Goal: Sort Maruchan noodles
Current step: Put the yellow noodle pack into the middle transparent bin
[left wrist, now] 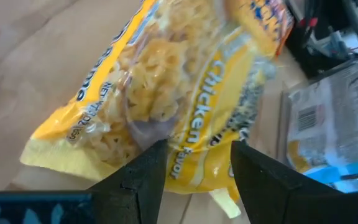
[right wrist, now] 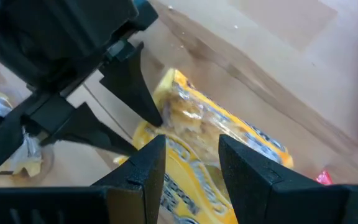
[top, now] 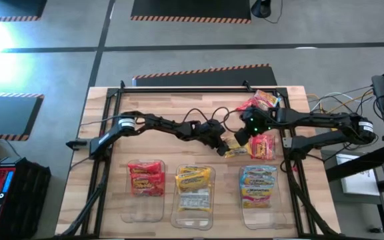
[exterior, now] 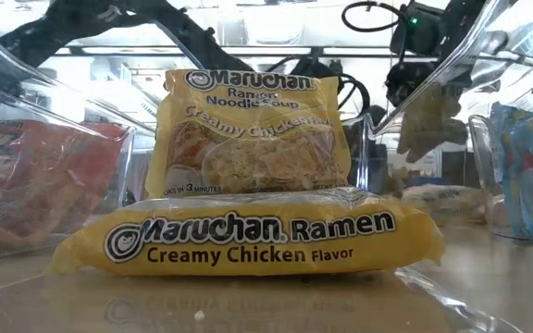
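High view: a glossy yellow plastic ramen packet (top: 235,152) is gripped by the left claw (top: 221,147) only mid-table; the right claw is still open.

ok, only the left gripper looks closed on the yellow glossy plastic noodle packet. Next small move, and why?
Probably close the right gripper: only the left gripper pinches the yellow glossy plastic noodle packet so far, and after a handover one arm alone should carry it to the clear plastic middle bin holding yellow packets.

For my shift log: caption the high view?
Both grippers meet over a yellow noodle packet behind three sorted bins.
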Available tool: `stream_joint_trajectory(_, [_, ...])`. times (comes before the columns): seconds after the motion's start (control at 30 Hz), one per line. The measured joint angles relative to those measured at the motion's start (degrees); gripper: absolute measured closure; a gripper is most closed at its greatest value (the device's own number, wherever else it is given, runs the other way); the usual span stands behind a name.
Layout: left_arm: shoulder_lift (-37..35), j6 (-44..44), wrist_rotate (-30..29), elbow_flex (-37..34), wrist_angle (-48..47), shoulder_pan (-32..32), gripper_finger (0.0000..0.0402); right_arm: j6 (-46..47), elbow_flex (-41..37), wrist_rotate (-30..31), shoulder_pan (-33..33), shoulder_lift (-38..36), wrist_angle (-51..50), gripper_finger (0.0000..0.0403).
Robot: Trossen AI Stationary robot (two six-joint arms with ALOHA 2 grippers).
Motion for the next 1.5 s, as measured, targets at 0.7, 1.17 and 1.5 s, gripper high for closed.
stream_joint_trajectory(0.7, [-0.3,1.5,-4.8,0.1,-9.4,0.9,0.0238,-1.7,0.0,-6.4,-0.5,0.0,-8.6,0.0252])
stream_joint_trajectory(1.17, [-0.4,3.9,-7.9,0.0,-17.2,0.9,0.0251,-3.5,0.0,-3.7,-0.9,0.0,-8.6,0.0252])
stream_joint_trajectory(1.5, [-0.4,4.5,-8.0,-0.1,-17.9,0.9,0.0259,-3.4,0.0,10.0,-0.9,0.0,-8.3,0.0266])
